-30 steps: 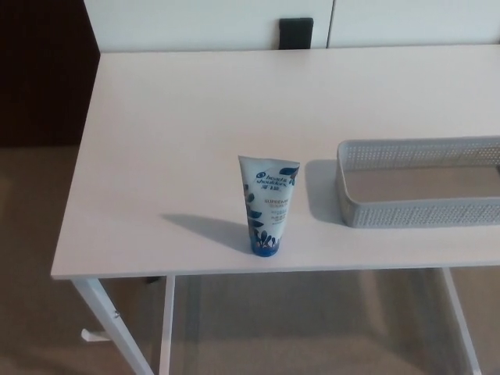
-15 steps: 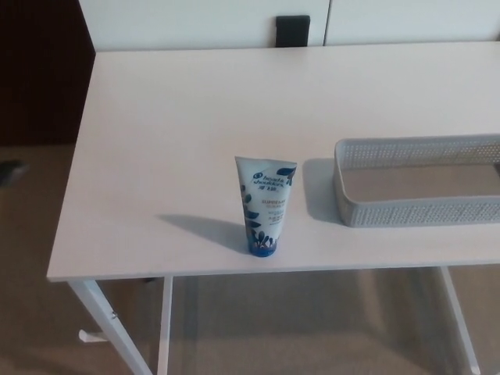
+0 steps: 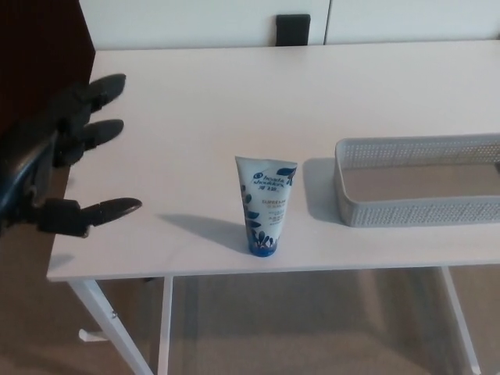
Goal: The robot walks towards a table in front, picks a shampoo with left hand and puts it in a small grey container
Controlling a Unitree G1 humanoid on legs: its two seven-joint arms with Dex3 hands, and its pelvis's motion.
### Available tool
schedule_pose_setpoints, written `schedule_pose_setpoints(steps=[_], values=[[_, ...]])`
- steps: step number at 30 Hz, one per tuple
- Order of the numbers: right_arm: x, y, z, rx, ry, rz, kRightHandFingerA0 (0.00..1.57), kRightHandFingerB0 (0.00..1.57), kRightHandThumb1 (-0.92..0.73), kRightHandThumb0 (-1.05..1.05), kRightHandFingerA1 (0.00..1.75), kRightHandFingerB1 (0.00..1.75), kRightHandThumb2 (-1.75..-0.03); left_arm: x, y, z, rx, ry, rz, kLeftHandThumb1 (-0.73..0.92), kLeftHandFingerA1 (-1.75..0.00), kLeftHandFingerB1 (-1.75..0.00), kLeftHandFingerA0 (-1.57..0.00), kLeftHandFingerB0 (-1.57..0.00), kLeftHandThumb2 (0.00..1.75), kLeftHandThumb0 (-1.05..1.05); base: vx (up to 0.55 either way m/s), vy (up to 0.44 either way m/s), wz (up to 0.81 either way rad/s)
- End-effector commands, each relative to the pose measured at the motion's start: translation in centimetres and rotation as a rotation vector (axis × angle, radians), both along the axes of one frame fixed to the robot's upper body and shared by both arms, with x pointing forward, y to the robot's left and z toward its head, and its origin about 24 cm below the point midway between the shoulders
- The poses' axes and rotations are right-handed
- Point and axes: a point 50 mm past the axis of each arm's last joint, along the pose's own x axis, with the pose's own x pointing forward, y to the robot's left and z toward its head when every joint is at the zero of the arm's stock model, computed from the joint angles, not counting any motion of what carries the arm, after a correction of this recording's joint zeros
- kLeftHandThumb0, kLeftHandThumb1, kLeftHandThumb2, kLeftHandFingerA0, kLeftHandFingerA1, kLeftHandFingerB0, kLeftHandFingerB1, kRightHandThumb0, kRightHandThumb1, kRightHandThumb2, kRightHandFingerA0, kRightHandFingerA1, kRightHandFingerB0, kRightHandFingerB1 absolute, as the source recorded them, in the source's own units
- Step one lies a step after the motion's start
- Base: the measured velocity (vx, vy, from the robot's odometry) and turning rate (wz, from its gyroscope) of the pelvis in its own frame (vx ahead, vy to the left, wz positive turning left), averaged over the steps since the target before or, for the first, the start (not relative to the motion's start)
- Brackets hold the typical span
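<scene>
— Pale matte table (image 3: 156, 117) is seen filling most of the view, carried on white metal legs (image 3: 109, 320) over beige carpet (image 3: 312, 320). What is changed from half a second ago?
— A black left hand (image 3: 58, 168) is now shown at the picture's left edge, where only a dark blur was seen before. The shampoo tube (image 3: 266, 205) and the grey container (image 3: 418, 211) are found where they were.
— How are those two made and shaped?
— The shampoo tube is stood upright on its blue cap near the table's front edge. It is flat and wide at the crimped top, narrowed towards the cap, and printed white with dark blue leaves. The grey container is a shallow oblong plastic basket with round corners and walls pierced by fine mesh holes. It is cut off by the picture's right edge and is set near the tube's right side, not touching it.
— And the fingers?
— The two fingers (image 3: 101, 87) are spread far from the thumb (image 3: 109, 209), and nothing is held. The hand is placed over the table's left edge, well apart from the tube. Contact with the tabletop cannot be judged
</scene>
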Motion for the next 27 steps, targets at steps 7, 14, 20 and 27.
schedule_pose_setpoints(steps=[7,14,20,27], values=[[0.7,-0.1,0.2,0.006,-0.022,0.006,0.7,0.54,-0.74,-0.38,0.48,0.41,-0.62,1.4,-1.2,-1.2,0.008,0.104,0.029,0.39,-0.39,-0.19,-0.1,-0.05,0.66,-0.43,0.0,0.0,0.0],[1.0,0.3,0.1,0.006,-0.03,0.007,0.71,0.54,-0.74,-0.37,0.49,0.4,-0.62,1.9,-3.1,-2.0,0.02,0.1,-0.007,0.41,-0.42,-0.22,-0.11,-0.01,0.68,-0.41,0.0,0.0,0.0],[1.1,0.5,0.0,0.012,-0.036,-0.006,0.74,0.55,-0.72,-0.37,0.5,0.41,-0.61,1.9,-5.4,-3.2,-0.013,0.15,-0.043,0.45,-0.32,-0.24,-0.12,-0.03,0.54,-0.42,0.0,0.0,0.0],[1.6,0.7,0.1,0.022,-0.046,0.002,0.73,0.56,-0.72,-0.4,0.51,0.43,-0.61,1.2,-7.6,-4.7,0.011,0.166,-0.085,0.41,-0.4,-0.2,-0.1,-0.03,0.67,-0.45,0.0,0.0,0.0]])
